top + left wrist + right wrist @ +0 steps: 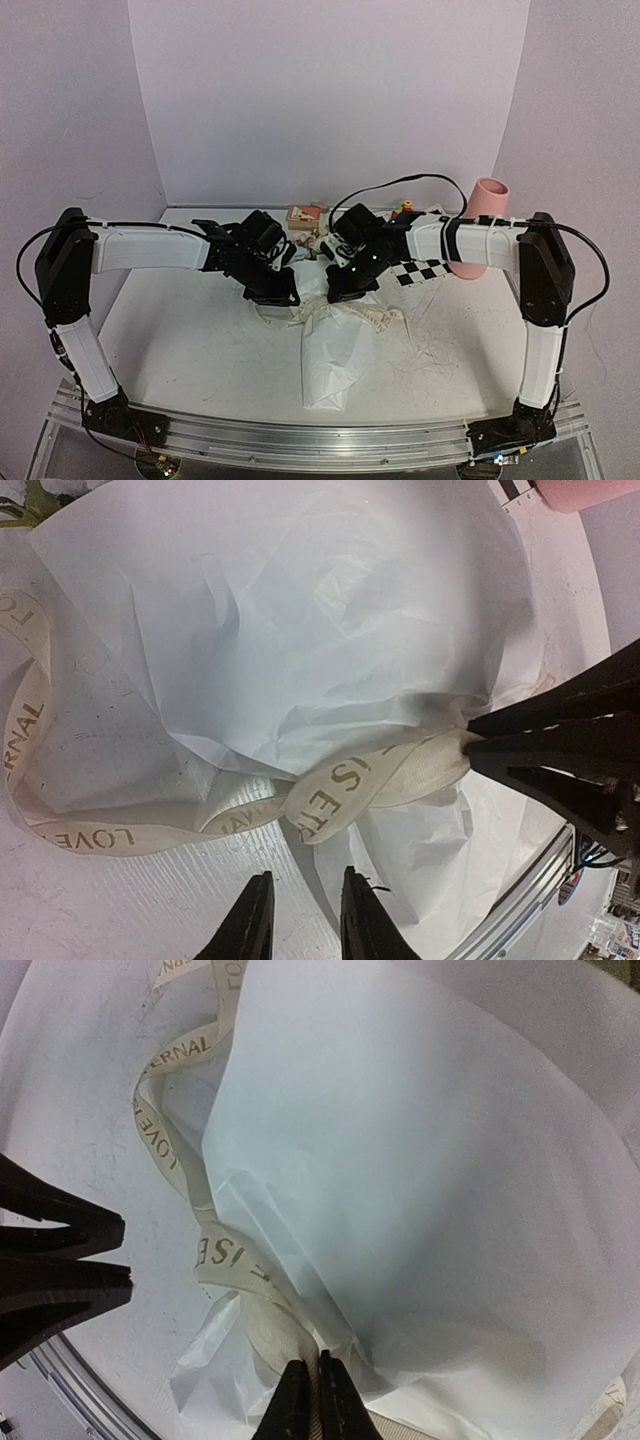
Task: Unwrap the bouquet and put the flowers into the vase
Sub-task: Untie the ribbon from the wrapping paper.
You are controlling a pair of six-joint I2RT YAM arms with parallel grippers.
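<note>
Looking in from the near edge, notes from left to right.

Left fingers (pixel 283 295): low over the worktop (pixel 200 330), just left of the bouquet's tied neck. They stand a little apart with a narrow gap. Nothing is between them, and the tips stop just short of the paper and the ribbon (pixel 350 785).

Ribbon: cream with gold lettering. It trails loose in a loop across the worktop on the left, then runs over the wrapping to the right. Only part of the lettering can be read.

Bouquet (pixel 330 360): lying mid-worktop between the two arms, in creased white paper with its narrow end toward the near edge. The paper is not yet opened. The flowers are partly visible from above between the two wrists. The left wrist view catches only a scrap of green stem (pixel 25 500) at its top corner.

Right fingers (pixel 338 292): closed tight, pinching a strip of the ribbon at the neck of the wrap. The cream band shows squeezed between the tips.

Behind the wrists: small toy blocks (pixel 306 215), too small to make out.

Further right: a black-and-white checkered card (pixel 420 270), partly under the right forearm.

Vase (pixel 485 225): pink, at the far right, well apart from the bouquet. The open mouth is visible and the middle is crossed by the right arm.
</note>
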